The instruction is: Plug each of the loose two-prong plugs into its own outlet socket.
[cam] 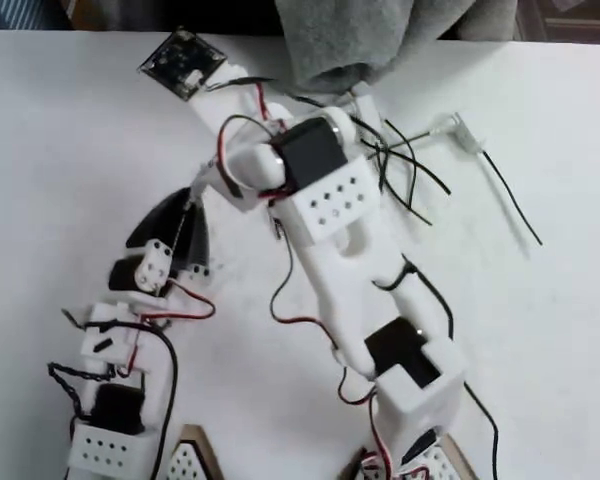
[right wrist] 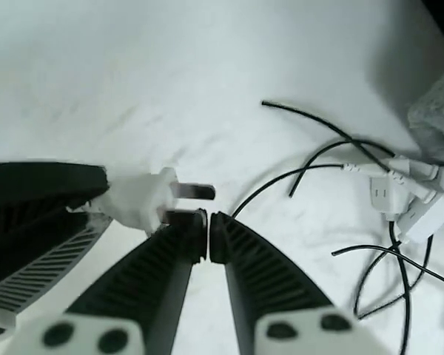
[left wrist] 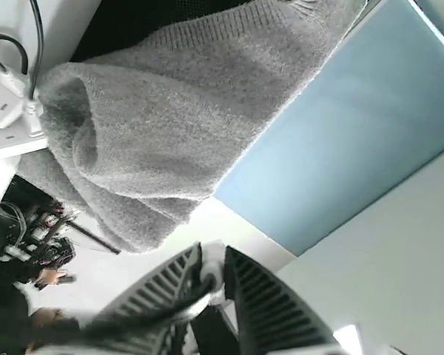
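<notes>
A white two-prong plug (right wrist: 144, 200) is held above the white table, its prongs (right wrist: 192, 192) pointing toward the power strip (right wrist: 422, 214). My left gripper (right wrist: 103, 203) is shut on the plug's body. My right gripper (right wrist: 208, 229) is shut with nothing in it, its tips just under the prongs. In the high view the black fingers of both grippers meet at the left-centre (cam: 175, 230). In the left wrist view the left gripper (left wrist: 213, 262) shows a white sliver between its fingers. The strip carries a plugged-in plug (right wrist: 381, 192) and black cables (right wrist: 318, 148).
A grey sweater (cam: 360, 35) drapes over the table's far edge, close to the power strip (left wrist: 4, 111). Loose black cables (cam: 410, 170) spread right of the right arm (cam: 350, 250). A small circuit board (cam: 183, 62), the right arm's wrist camera, is at the back left.
</notes>
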Available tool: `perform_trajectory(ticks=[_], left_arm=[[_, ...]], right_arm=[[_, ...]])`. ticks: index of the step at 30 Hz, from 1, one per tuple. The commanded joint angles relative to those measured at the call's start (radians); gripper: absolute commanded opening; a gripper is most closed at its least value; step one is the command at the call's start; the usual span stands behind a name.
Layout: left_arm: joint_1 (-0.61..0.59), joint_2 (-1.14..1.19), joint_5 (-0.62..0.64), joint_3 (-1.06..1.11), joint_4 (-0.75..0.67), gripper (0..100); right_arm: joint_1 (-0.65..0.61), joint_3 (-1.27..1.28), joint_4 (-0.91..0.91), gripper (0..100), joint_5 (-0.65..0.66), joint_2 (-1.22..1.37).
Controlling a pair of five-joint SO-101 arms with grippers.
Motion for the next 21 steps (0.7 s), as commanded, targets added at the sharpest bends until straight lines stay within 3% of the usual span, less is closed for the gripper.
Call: perform_trajectory(ticks=[1, 9, 21], left_arm=[[0.010, -0.002, 0.031, -0.003, 0.003, 2], [0.010, -0.002, 0.031, -0.003, 0.003, 2], [0.004, -0.002, 0.031, -0.003, 0.003, 2]], right_arm=[[0.001, -0.055, 0.002, 1.9, -0.002, -0.139], [-0.053, -0.054, 0.001, 1.9, -0.008, -0.142], [-0.036, -0.018, 0.005, 1.9, -0.009, -0.116]])
